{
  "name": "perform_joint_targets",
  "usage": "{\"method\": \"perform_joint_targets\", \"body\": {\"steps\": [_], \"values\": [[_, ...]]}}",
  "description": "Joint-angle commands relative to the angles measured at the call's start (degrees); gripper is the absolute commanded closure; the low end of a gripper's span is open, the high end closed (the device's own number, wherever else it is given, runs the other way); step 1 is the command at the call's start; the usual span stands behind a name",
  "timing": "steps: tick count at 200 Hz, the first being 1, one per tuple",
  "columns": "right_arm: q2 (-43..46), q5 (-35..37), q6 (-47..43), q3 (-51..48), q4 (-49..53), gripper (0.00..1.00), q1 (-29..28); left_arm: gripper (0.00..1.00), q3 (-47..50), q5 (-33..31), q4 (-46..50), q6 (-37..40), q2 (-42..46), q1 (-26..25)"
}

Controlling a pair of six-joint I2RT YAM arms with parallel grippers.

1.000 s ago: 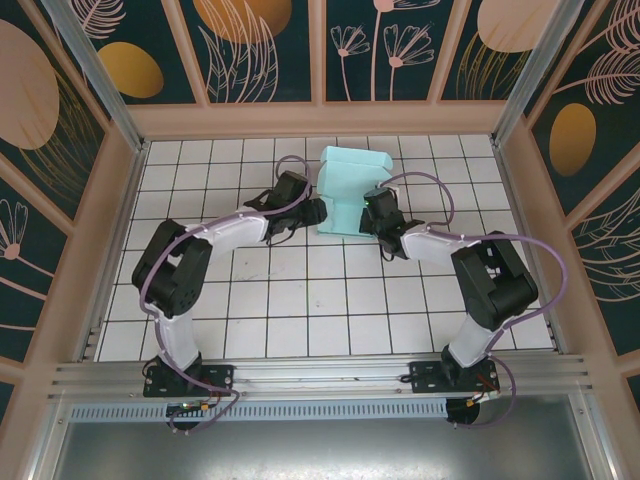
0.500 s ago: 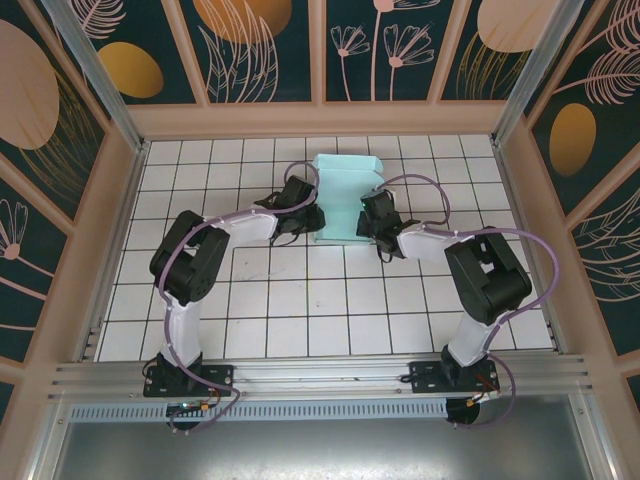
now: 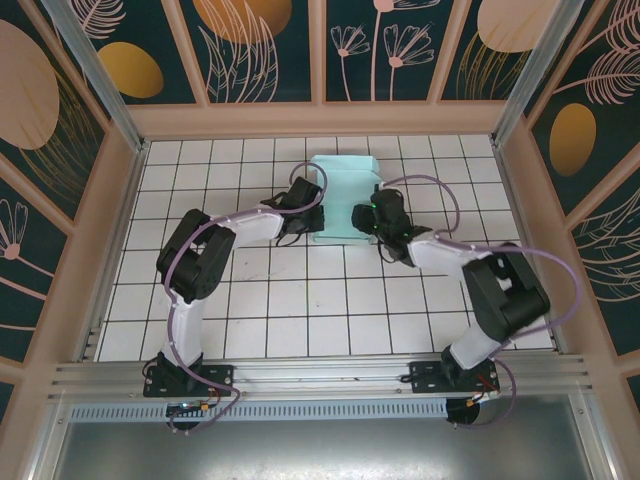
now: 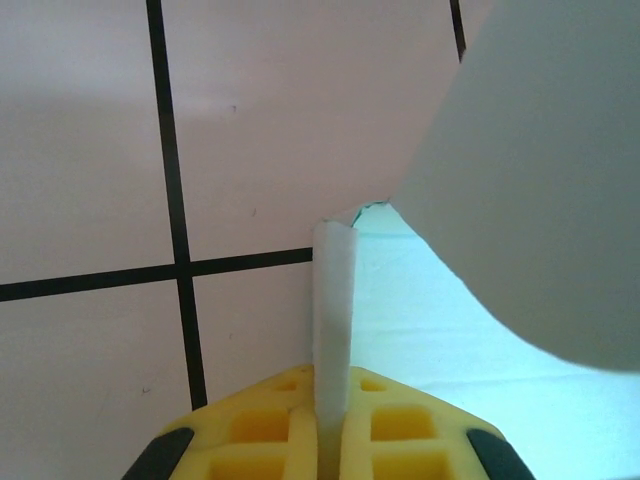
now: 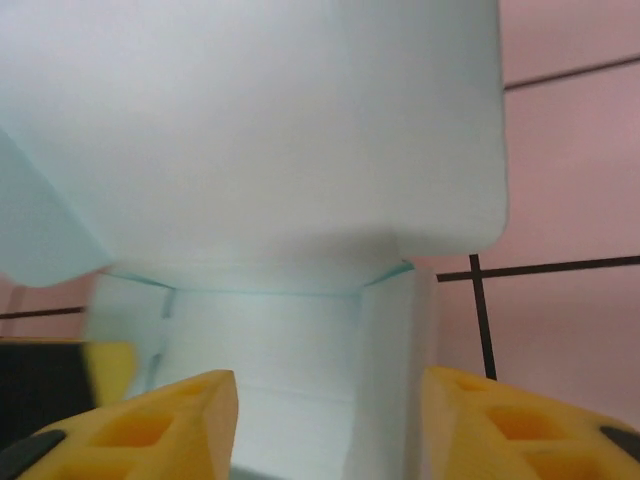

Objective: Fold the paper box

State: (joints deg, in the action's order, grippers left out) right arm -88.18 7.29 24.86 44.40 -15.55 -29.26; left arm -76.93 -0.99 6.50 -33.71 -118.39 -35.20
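Overhead, I see the paper box (image 3: 345, 190) lying toward the far middle of the white tiled table (image 3: 250, 320). It is a pale mint shape, with both arms reaching in to it, one from each side. My left gripper (image 4: 331, 440) is at the box's left side. Its yellow fingers (image 4: 400, 435) are pressed together on a thin upright strip of the card, which rises straight out from between them. A broad curved flap of the same card hangs blurred at the upper right of that wrist camera. My right gripper (image 5: 328, 395) is at the box's right side, toward its near end, with its yellow fingers (image 5: 160, 425) spread wide and the pale card standing ahead of and between them. I cannot tell whether either of those fingers touches the card.
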Motion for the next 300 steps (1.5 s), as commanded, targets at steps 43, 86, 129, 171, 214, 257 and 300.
{"method": "perform_joint_targets", "body": {"steps": [43, 86, 129, 171, 214, 257, 300], "values": [[17.57, -9.08, 6.03, -12.98, -10.36, 0.40, 13.28, 1.00, 16.37, 2.06, -21.38, 3.31, 12.41, 0.16], [19.67, -16.77, 7.72, -16.57, -12.61, 0.41, 19.37, 1.00, 24.59, 9.87, -39.80, 3.13, 21.74, 0.14], [14.82, -34.89, 7.35, -16.45, -23.14, 0.47, 18.50, 1.00, 26.17, 18.55, -49.40, -0.04, 22.94, 0.15], [11.86, -44.74, 6.80, -15.81, -32.71, 0.48, 14.76, 1.00, 25.33, 20.15, -50.51, -1.12, 21.72, 0.19], [7.96, -48.79, 6.30, -13.86, -37.63, 0.48, 10.97, 1.00, 25.06, 21.38, -51.68, -1.71, 21.21, 0.18], [3.51, -50.77, 6.60, -11.03, -42.35, 0.48, 7.00, 1.00, 24.89, 19.44, -50.42, -1.77, 20.75, 0.14], [-1.63, -51.29, 10.29, -9.03, -49.47, 0.49, 3.24, 1.00, 25.33, 17.20, -49.73, -1.88, 21.03, 0.21]]}}
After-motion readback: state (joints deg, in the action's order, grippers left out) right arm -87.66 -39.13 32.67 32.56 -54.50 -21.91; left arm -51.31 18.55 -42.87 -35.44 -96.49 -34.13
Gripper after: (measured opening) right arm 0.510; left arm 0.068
